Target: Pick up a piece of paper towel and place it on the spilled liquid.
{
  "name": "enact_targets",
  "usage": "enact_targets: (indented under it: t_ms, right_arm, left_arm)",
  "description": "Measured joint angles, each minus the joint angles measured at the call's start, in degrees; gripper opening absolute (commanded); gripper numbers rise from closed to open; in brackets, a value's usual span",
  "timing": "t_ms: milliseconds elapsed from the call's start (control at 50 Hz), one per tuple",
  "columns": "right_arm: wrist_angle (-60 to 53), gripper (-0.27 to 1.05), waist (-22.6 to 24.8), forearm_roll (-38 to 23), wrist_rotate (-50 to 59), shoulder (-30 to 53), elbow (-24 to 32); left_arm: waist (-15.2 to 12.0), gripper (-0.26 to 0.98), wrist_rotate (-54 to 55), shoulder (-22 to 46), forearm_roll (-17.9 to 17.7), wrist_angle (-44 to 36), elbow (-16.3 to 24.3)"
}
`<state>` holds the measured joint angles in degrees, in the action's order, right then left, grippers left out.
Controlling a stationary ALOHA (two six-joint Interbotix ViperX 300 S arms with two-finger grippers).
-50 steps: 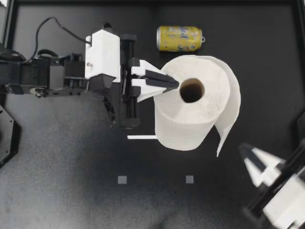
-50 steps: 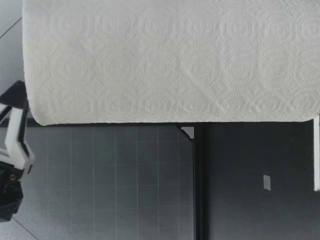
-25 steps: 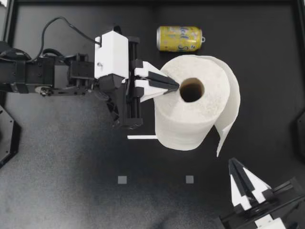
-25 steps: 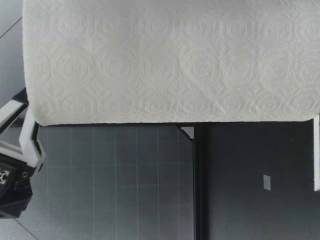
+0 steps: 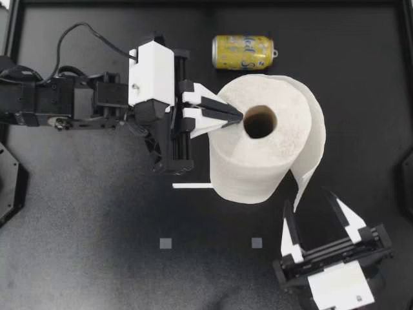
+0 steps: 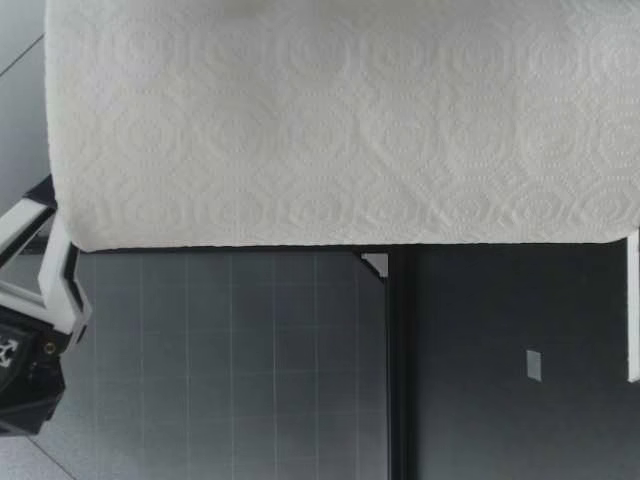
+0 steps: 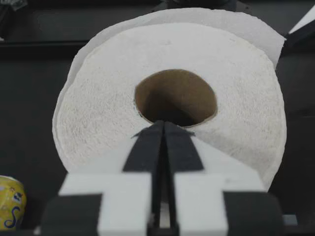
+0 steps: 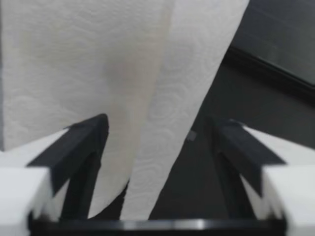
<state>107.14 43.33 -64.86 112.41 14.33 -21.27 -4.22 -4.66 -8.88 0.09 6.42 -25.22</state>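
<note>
Since the earlier frame the right pincer has turned, jaws wide open, to face the loose sheet hanging just ahead of it. Left pincer, closed on nothing, rests on the paper towel roll beside its core. Advise: advance squarely, close on the sheet's edge, tear outward.

White embossed paper towel roll; yellow can

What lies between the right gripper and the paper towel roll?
A loose sheet hanging off the roll, just ahead of the open right gripper; the right wrist view shows it.
</note>
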Motion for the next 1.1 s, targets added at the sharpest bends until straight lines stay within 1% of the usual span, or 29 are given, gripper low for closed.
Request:
enact_targets:
  t_ms: [180,400,500,640,740,820,920,940,1020,1100]
  right_arm:
    - [0.0,0.75,-0.53,0.0,0.18,-0.62,-1.93]
    - [0.0,0.73,-2.55,0.0,0.26,-1.67,-3.34]
    - [0.0,0.7,-2.72,0.0,0.35,-1.93,-3.69]
    - [0.0,0.61,-2.9,-0.18,0.35,-2.29,-4.13]
    - [0.0,0.53,-3.16,-0.35,0.35,-2.46,-4.22]
    - [-0.09,0.43,-3.25,-0.53,0.79,-2.46,-4.13]
    - [-0.18,0.23,-3.34,-0.53,1.85,-2.46,-4.22]
    - [-0.35,0.16,-3.34,-0.53,2.11,-2.55,-4.22]
    - [-1.14,-0.01,-3.34,-0.53,2.99,-2.72,-4.22]
    - [-1.76,-0.11,-3.34,-0.44,3.25,-3.08,-4.39]
  left_arm:
    - [0.0,0.04,0.09,0.09,0.0,-0.09,0.0]
    - [0.0,0.04,0.0,0.09,0.0,-0.09,0.0]
    - [0.0,0.04,0.0,0.09,0.0,-0.09,0.0]
    - [0.0,0.04,0.09,0.09,0.0,-0.09,0.0]
    - [0.0,0.04,0.09,0.18,-0.09,-0.09,0.0]
    - [0.0,0.04,0.09,0.18,-0.26,-0.09,0.0]
    - [0.0,0.04,0.09,0.18,-0.35,-0.18,-0.09]
    - [0.0,0.04,0.09,0.18,-0.35,-0.18,-0.09]
    - [0.0,0.04,0.18,0.26,-0.44,-0.18,-0.09]
    - [0.0,0.04,0.18,0.26,-0.53,-0.18,-0.09]
